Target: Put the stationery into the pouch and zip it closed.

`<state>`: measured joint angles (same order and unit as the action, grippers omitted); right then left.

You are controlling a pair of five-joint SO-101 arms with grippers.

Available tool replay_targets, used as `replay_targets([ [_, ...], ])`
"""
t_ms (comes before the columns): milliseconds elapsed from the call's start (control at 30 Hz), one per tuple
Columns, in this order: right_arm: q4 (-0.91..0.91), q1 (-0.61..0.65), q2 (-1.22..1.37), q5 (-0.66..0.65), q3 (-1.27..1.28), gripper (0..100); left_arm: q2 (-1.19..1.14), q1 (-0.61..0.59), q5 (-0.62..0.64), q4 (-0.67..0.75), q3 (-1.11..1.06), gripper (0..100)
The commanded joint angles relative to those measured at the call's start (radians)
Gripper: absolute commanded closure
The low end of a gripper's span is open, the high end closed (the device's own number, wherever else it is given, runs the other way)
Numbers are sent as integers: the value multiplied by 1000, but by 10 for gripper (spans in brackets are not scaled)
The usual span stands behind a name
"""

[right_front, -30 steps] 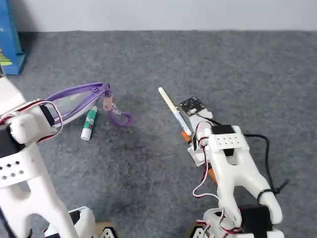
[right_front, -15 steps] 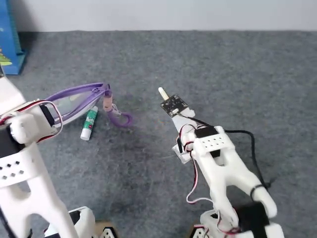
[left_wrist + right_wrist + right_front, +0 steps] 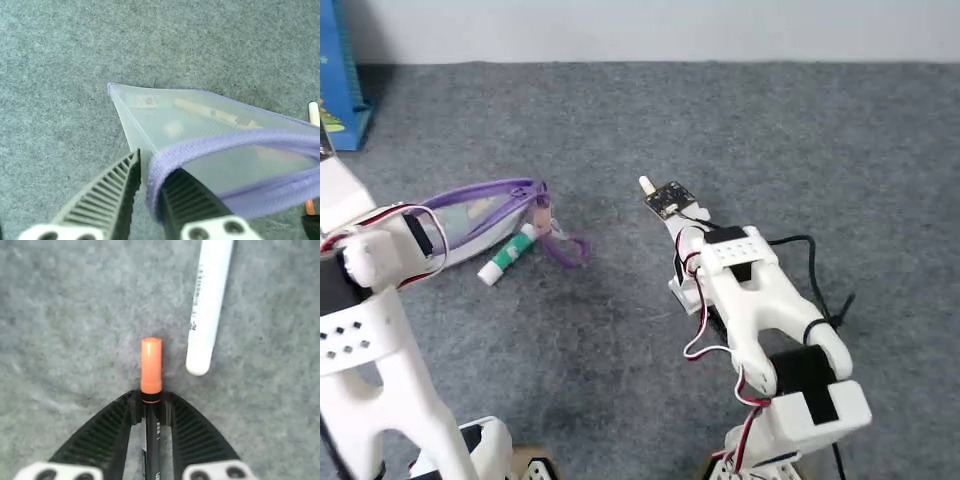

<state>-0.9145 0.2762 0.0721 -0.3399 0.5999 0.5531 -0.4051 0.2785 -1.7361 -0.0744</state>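
Arms in white plastic rise from the near edge of the grey felt table (image 3: 820, 130), the left arm (image 3: 360, 330) at the near left and the right arm (image 3: 750, 300) right of centre. The right gripper (image 3: 151, 402) points away over the middle of the table, its black ribbed jaws pinched on the dark barrel of an orange-capped pen (image 3: 151, 365); the orange cap sticks out past the fingertips. Just beside that cap, on its right and not touching it, lies a white pen (image 3: 210, 295), running away toward the far left, its far tip showing past the wrist in the high view.

Left of centre lies a green-and-white glue stick (image 3: 508, 255), flat on the felt along the near side of the pouch (image 3: 480, 205); whether it touches the pouch cannot be told. The pouch is translucent with a purple zip edge, its mouth gaping toward the right, and a purple cord loop (image 3: 565, 250) trails from its zip pull. The left gripper (image 3: 147, 165) pinches the purple edge at the pouch's left end.

Farthest off, at the far left corner, stands a blue box (image 3: 340, 80).
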Motion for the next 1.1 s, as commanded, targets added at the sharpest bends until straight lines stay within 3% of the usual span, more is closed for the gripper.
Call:
replay_targets([
  [0, -19, 4, -73, 9, -3, 992, 5, 2, -11, 20, 10, 988],
  [200, -19, 13, -318, 9, 92, 991, 5, 2, -11, 20, 10, 988],
  [333, -19, 28, -530, 94, 143, 991, 5, 3, -11, 18, 10, 988],
  [733, -91, 271, -1087, 229, 141, 991, 5, 106, -11, 17, 10, 988],
  [1067, 148, 331, -1280, 287, 130, 991, 5, 239, -37, 17, 10, 988],
])
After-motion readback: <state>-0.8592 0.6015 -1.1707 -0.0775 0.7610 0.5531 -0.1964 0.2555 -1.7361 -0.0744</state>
